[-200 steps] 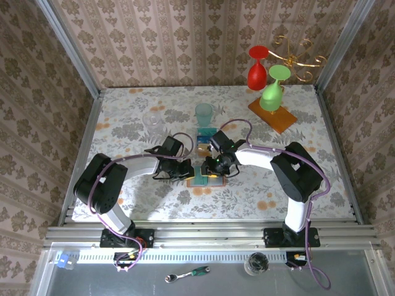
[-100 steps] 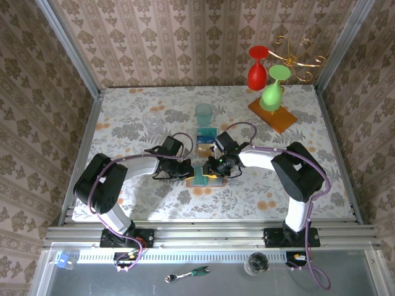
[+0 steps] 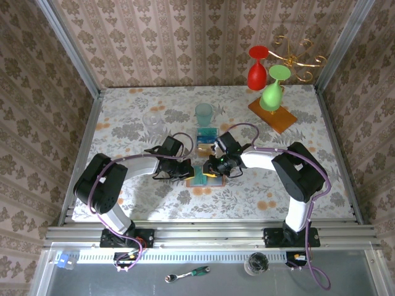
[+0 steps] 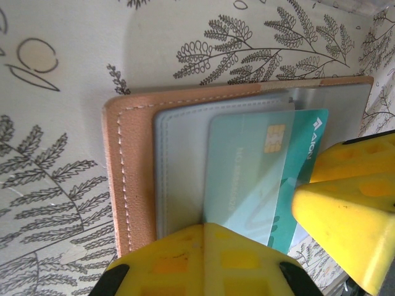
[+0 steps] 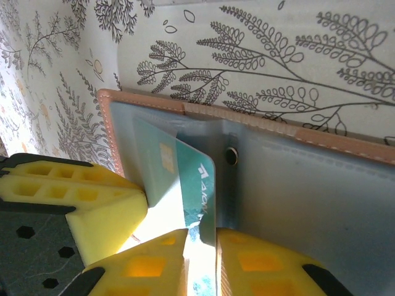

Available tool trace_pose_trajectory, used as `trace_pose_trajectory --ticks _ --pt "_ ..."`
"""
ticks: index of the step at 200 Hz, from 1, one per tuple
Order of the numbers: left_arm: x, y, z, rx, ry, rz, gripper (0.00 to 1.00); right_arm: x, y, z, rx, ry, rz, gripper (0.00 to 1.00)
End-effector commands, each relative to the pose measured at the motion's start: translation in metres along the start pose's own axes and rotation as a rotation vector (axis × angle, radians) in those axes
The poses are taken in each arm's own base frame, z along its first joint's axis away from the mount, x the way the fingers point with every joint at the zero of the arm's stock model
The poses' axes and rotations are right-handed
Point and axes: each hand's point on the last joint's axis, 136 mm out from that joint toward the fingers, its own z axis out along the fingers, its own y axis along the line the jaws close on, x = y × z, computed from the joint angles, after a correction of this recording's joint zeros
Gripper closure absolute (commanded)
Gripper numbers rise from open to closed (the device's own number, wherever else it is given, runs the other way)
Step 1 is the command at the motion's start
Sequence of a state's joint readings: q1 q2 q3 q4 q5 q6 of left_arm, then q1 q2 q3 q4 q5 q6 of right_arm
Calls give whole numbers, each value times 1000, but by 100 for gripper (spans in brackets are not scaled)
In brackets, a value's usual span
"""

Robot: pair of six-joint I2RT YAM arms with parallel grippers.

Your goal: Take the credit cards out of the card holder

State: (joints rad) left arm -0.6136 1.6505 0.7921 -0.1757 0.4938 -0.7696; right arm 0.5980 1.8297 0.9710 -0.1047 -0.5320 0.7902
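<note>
The card holder (image 4: 133, 172) lies open on the table, tan leather with grey pockets (image 5: 308, 185), between the two arms (image 3: 196, 183). A teal credit card (image 4: 247, 166) sticks partway out of a pocket, its free edge lifted (image 5: 197, 179). My left gripper (image 4: 205, 227) is shut and presses its tips on the grey pocket beside the card (image 3: 189, 170). My right gripper (image 5: 200, 237) straddles the card's lifted edge. The card rests against one finger and a thin gap shows at the other (image 3: 214, 165). Its yellow fingers (image 4: 345, 185) reach in from the right.
A flat teal-blue rectangle (image 3: 207, 133) and a small gold one (image 3: 202, 148) lie just behind the holder. Further back stand a teal cup (image 3: 203, 113) and a clear glass (image 3: 152, 119). A wooden slab (image 3: 272, 115) with red and green glasses sits at the back right.
The right gripper's wrist has shifted slightly to the right and its jaws have narrowed around the teal card's edge. The left arm has not moved.
</note>
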Motion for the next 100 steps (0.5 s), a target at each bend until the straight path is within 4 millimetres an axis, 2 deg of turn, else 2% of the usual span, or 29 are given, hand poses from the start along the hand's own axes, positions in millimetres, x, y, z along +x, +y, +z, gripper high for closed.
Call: trace_pose_trajectory --ticks 1,52,100 --pt "11 13 5 -34 39 -33 100 -2 8 -7 -37 -12 -3 82" --pt "10 11 5 -33 38 -28 100 -4 -1 -13 -7 -27 -3 85" --pt "9 11 4 -35 38 -28 100 -4 -11 -27 26 -39 -5 86"
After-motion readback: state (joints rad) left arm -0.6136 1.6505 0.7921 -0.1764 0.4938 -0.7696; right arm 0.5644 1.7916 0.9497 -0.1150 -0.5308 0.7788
